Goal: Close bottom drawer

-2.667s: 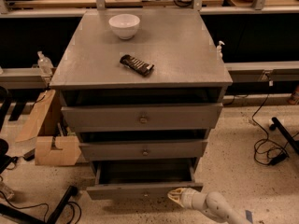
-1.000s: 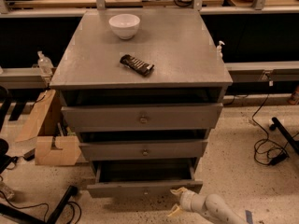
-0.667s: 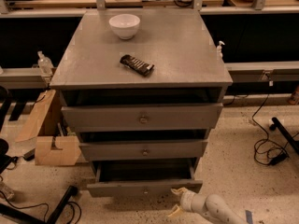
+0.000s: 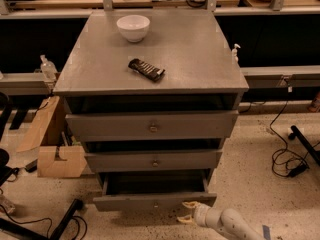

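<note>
Gripper [image 4: 183,211] sits low, just in front of the bottom drawer [image 4: 150,202], off to the right of its knob [image 4: 156,204]. Its two pale fingers are spread apart and hold nothing. That drawer is pulled out a good way, with its dark box showing behind the thin front panel. The job reads as barely begun, because a first push has moved the drawer in only slightly.

The clean way to do it is a flat, straight shove into the front panel, square to the drawer's face. From this far right of the knob, a push could skew the box on its runners, so sliding nearer the knob first looks wise. Keep the fingertips on the panel, not under its lower edge.

Above the bottom drawer, the middle drawer [image 4: 154,160] and top drawer [image 4: 152,126] each stand slightly ajar. Higher up, the table [image 4: 195,49] carries a white bowl [image 4: 133,27] and a dark wrapped bar [image 4: 146,69]. Left of the bottom drawer sits a cardboard box [image 4: 56,160], well apart from the push line.
</note>
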### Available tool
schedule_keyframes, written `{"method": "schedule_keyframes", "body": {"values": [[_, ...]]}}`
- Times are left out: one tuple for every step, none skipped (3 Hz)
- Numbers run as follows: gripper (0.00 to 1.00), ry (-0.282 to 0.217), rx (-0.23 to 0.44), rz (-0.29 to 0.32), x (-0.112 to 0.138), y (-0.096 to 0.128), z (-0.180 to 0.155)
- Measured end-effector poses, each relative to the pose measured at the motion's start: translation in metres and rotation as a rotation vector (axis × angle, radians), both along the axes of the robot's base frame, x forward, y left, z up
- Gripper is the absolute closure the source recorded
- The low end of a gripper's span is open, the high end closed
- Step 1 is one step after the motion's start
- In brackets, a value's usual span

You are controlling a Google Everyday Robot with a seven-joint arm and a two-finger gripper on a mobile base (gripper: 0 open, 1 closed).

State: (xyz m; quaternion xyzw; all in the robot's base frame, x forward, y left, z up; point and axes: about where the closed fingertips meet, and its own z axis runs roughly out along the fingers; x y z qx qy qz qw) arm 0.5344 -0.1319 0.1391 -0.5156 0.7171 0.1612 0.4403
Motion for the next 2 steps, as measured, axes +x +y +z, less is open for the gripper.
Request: {"method": "schedule_keyframes", "body": {"values": [[0.64, 0.001, 0.002, 0.002, -0.0006, 0.0023, -0.0006], [0.95, 0.002, 0.005, 0.007, -0.0013, 0.0055, -0.0009]]}}
